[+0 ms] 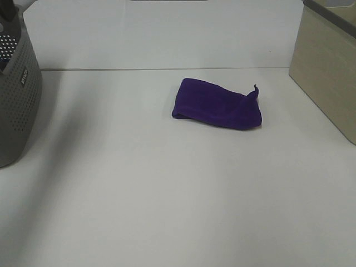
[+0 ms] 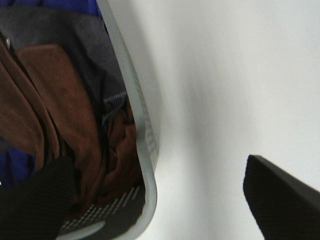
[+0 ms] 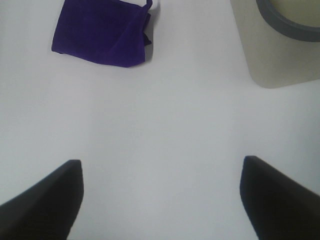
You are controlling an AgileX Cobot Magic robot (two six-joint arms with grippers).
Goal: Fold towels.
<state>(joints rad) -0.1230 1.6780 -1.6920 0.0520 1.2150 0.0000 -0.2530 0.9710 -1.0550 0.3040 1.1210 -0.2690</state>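
Nearest the high camera: bare white table [image 1: 167, 211], nothing resting on its near half; only a dark tip of the left gripper shows in that view, at the top left corner.

Right gripper [image 3: 160, 200]: seen only from its own wrist camera; two dark fingers [image 3: 45, 200] spread wide with bare table between them; holding nothing; well apart from the cloth.

Left gripper [image 2: 155, 200]: seen mainly from its own wrist camera; fingers [image 2: 280, 200] spread wide, empty; one finger over the open basket, the other over bare table, the basket's rim between them.

Mid table: purple towel [image 1: 218, 104]; folded into a compact bundle, lying flat on the table slightly right of centre in the high view; long axis runs roughly left to right across that view, tilted a little so the left end sits farther back at its top edge; left end a neat rounded fold, right end bunched, with a small peak of cloth standing up at the far right corner.

Left edge: grey perforated basket [image 1: 16, 94]; brown cloth [image 2: 55, 110] and some blue fabric inside.

Right edge: beige box [image 1: 325, 67], well apart from the towel.

Far: seam where the table meets the white backdrop.
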